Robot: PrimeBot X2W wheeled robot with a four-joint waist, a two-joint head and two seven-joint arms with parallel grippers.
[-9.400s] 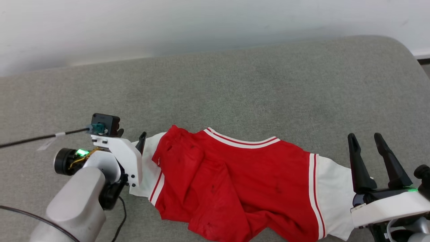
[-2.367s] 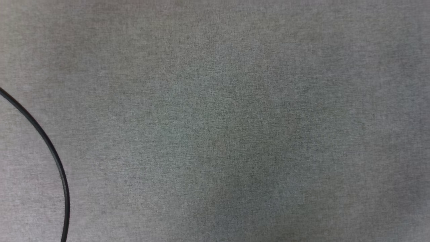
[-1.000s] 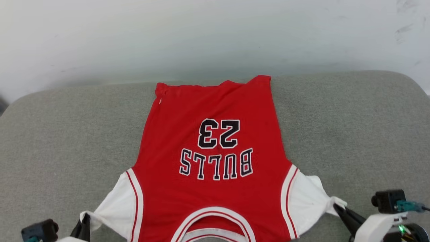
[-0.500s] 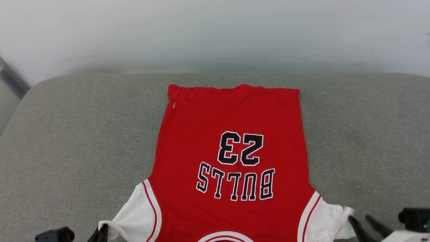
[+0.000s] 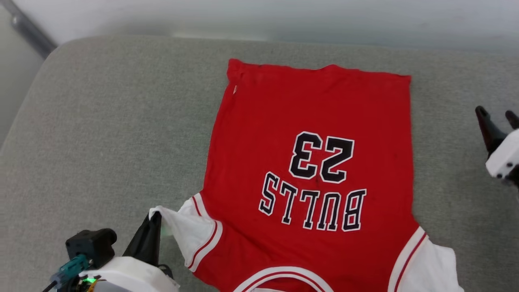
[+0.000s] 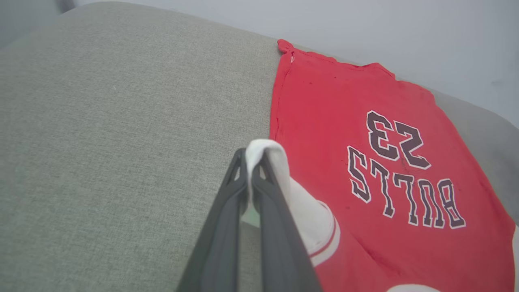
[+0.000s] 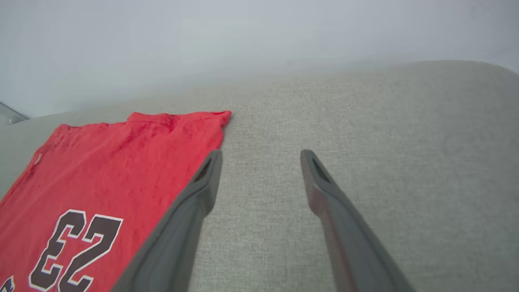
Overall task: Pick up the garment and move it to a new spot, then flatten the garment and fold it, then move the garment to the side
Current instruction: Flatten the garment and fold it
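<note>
The garment (image 5: 316, 121), a red shirt with "BULLS 23" lettering and white sleeves, lies spread flat on the grey cushion (image 5: 113, 121), hem at the far side and collar near me. My left gripper (image 5: 155, 215) is shut on the tip of the white left sleeve, which is pulled up off the cushion; the left wrist view shows the garment (image 6: 365, 162) and the white cloth pinched at my left gripper (image 6: 251, 156). My right gripper (image 5: 496, 113) is open at the right edge, apart from the shirt. In the right wrist view my right gripper (image 7: 259, 156) hangs over bare cushion beside the garment (image 7: 121, 162).
A pale wall runs behind the cushion's far edge (image 5: 284, 24). The cushion's rounded left corner (image 5: 44, 56) drops off to a grey floor strip. Bare cushion lies to both sides of the shirt.
My right gripper has opened, let go of the right sleeve and moved up and away to the right. The head camera has tilted down and shifted. The left gripper keeps its hold on the left sleeve.
</note>
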